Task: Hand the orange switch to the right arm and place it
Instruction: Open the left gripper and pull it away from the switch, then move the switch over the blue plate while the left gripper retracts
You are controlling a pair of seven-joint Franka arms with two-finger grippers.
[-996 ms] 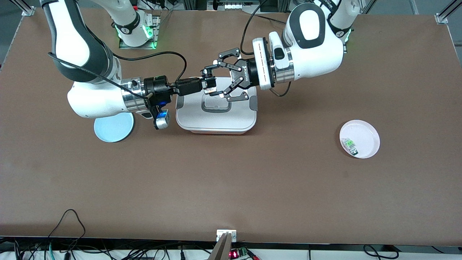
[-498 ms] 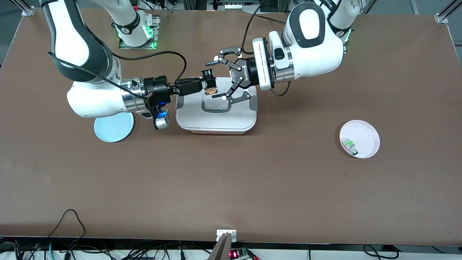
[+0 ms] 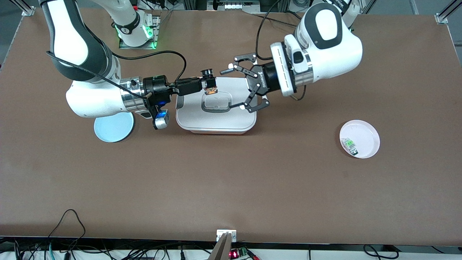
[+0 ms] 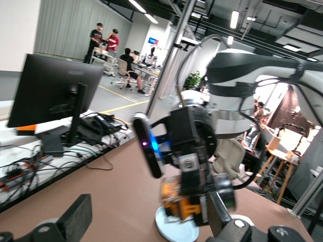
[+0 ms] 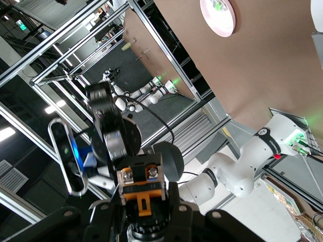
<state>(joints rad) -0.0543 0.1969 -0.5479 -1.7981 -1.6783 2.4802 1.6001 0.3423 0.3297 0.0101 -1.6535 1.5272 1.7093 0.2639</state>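
Note:
The orange switch (image 3: 210, 90) is a tiny black and orange block held in the air over the white lidded box (image 3: 216, 122). My right gripper (image 3: 208, 86) is shut on it. The right wrist view shows the orange switch (image 5: 142, 189) clamped between the right gripper's (image 5: 144, 204) dark fingers. My left gripper (image 3: 227, 89) hangs open over the same box, a short gap away from the switch. In the left wrist view, the orange switch (image 4: 182, 204) sits between and past the spread fingers (image 4: 75, 218) of the left gripper (image 4: 147, 222), touching neither.
A pale blue plate (image 3: 113, 128) lies under the right arm's wrist, toward the right arm's end. A pink plate (image 3: 365, 134) with a small clear-and-green component (image 3: 349, 144) sits toward the left arm's end. Cables run along the table's front edge.
The left gripper has opened off the switch and drawn back toward the left arm's end. The switch stays in the right gripper, which has barely moved.

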